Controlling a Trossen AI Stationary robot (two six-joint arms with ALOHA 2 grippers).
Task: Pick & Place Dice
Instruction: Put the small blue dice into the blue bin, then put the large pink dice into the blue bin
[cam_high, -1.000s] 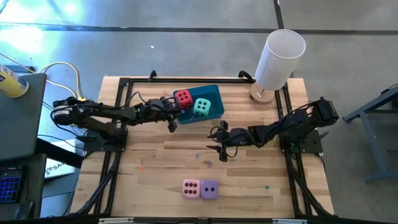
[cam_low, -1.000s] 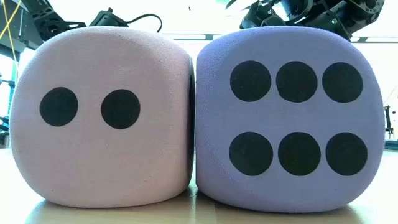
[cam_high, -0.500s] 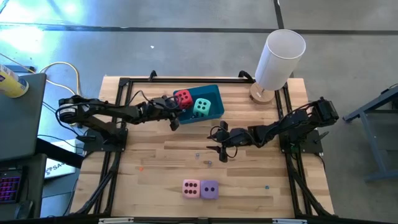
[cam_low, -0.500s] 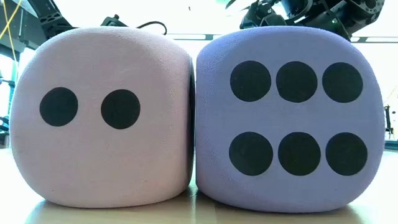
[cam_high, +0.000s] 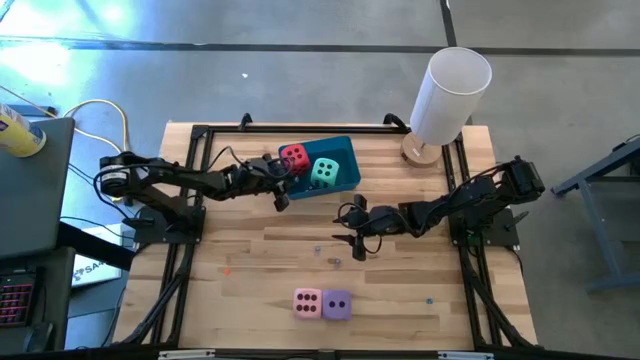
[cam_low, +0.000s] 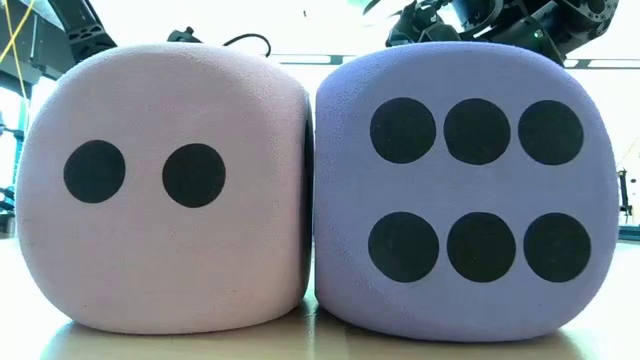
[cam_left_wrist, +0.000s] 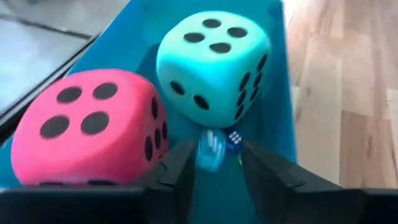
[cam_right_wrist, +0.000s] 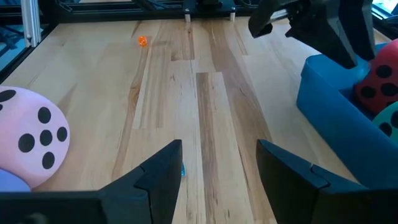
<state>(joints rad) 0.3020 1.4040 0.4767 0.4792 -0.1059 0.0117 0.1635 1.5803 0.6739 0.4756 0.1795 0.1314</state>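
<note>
The soft red die and teal die sat in the blue bin; pink and purple touched near the table's front edge. The left gripper stood slightly spread at the bin, a blurred small object between its fingers. The right gripper hovered spread, empty.

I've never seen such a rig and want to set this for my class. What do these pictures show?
It is a robot with two dark arms at a wooden table. One picture looks down from above, one looks level across the tabletop, two come from cameras on the wrists. A red die and a teal die sit in a blue bin; a pink die and a purple die stand side by side on the table. The left jaws reach into the bin, slightly open, a tiny pale-blue die lying between them. The right jaws wait open mid-table, empty.
</note>
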